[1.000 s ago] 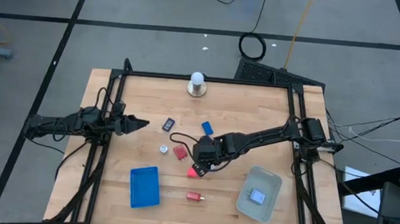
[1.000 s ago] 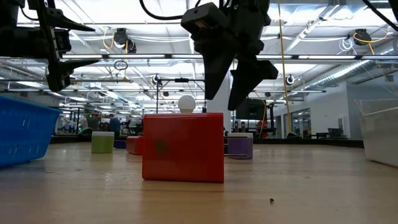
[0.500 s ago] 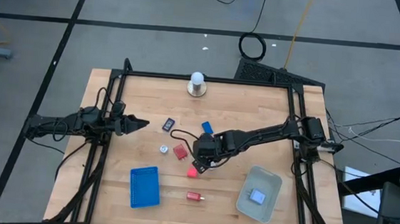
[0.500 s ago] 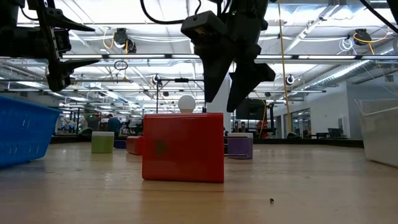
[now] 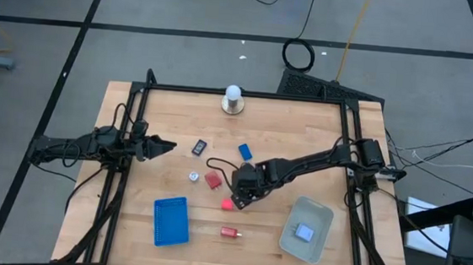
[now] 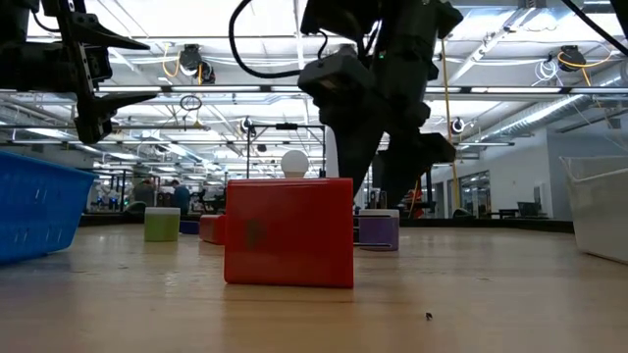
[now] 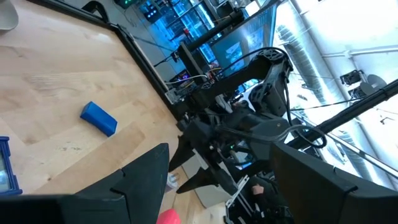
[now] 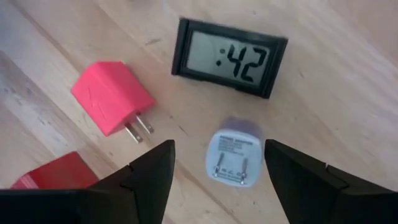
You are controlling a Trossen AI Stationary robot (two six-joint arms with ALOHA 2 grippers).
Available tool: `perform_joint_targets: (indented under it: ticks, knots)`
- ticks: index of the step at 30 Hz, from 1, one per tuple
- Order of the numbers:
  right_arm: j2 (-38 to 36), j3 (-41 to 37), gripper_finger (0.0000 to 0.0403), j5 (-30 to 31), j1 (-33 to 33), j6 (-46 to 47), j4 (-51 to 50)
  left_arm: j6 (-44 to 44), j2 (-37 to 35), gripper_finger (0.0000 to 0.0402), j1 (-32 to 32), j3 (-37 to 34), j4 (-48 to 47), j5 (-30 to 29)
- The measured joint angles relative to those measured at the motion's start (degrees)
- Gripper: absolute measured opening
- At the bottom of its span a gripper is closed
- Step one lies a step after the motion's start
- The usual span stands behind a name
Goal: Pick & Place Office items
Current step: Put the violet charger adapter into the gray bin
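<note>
My left gripper (image 5: 170, 147) is still hovering with jaws apart over the table's (image 5: 304, 138) left edge. My right gripper (image 5: 239, 197) is lowering toward the table, fingers spread, gripping nothing. Beneath it, left to right, are lying a glossy pink plug block (image 8: 112, 97) with two metal prongs, a rounded white plug (image 8: 232, 154), and a black rectangular clock (image 8: 230, 56) showing 42. A red block (image 8: 53, 173) is sitting nearest me on pale wood.
</note>
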Motion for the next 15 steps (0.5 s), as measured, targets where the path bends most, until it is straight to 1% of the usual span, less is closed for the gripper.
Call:
perform_joint_targets:
  ticks: [15]
  knots:
    - [0.3, 0.0, 0.0242, 0.5, 0.6, 0.0, 0.1, 0.0, 0.0, 0.0278, 0.0, 0.0, 0.2, 0.0]
